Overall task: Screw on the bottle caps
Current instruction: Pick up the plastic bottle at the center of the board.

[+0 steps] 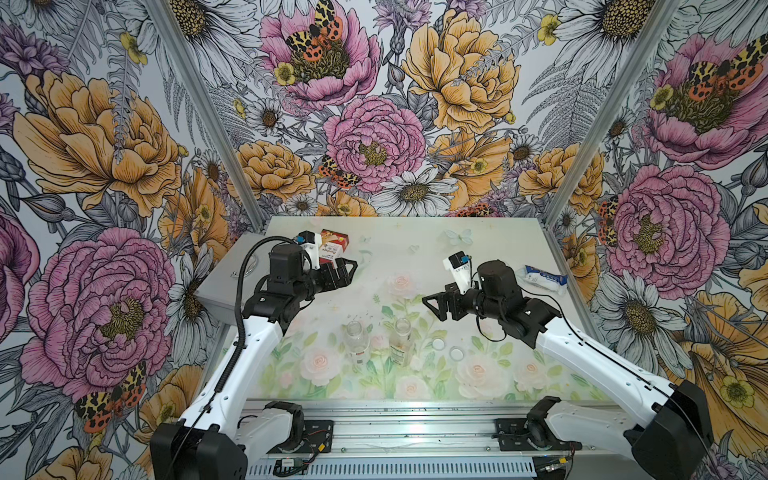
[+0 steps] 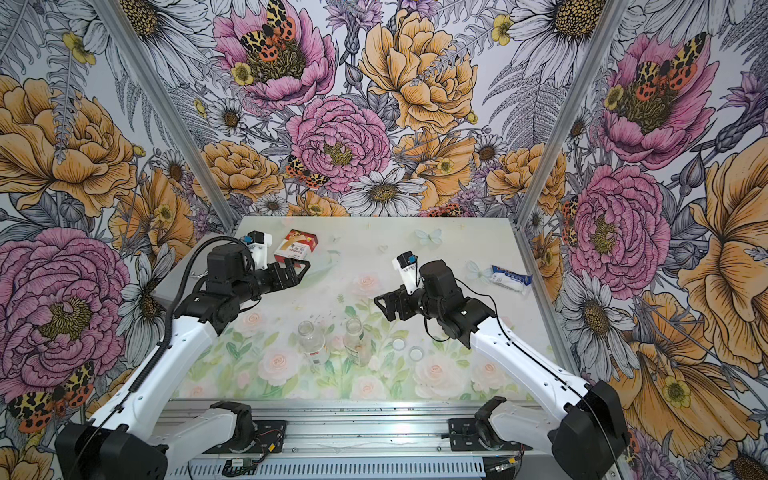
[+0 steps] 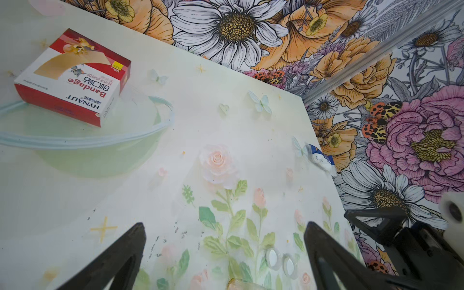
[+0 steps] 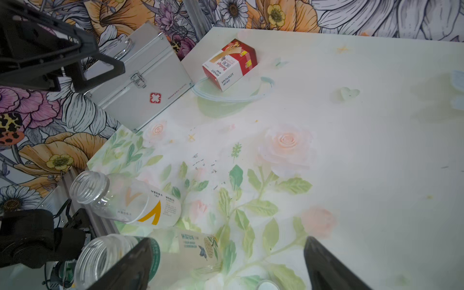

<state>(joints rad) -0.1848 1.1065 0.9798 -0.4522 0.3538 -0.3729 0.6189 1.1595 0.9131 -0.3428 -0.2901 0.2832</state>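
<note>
Two clear bottles stand upright and uncapped near the table's front middle. The left bottle (image 1: 356, 341) (image 2: 311, 340) carries a red-and-white label, the right bottle (image 1: 402, 340) (image 2: 356, 341) a white-and-green one. Just right of them two white bottle caps (image 1: 439, 344) (image 1: 456, 353) lie flat on the table. My left gripper (image 1: 351, 269) (image 3: 224, 224) hangs open above the table, behind and left of the bottles. My right gripper (image 1: 430, 307) (image 4: 228, 239) is open too, above and behind the caps. In the right wrist view the green-label bottle (image 4: 190, 251) lies near one finger, untouched, and one cap (image 4: 266, 285) shows.
A red bandage box (image 1: 333, 245) lies on a clear tube loop (image 3: 100, 140) at the back left. A silver first-aid case (image 1: 226, 282) stands off the table's left edge. A white-and-blue packet (image 1: 544, 279) lies at the right edge.
</note>
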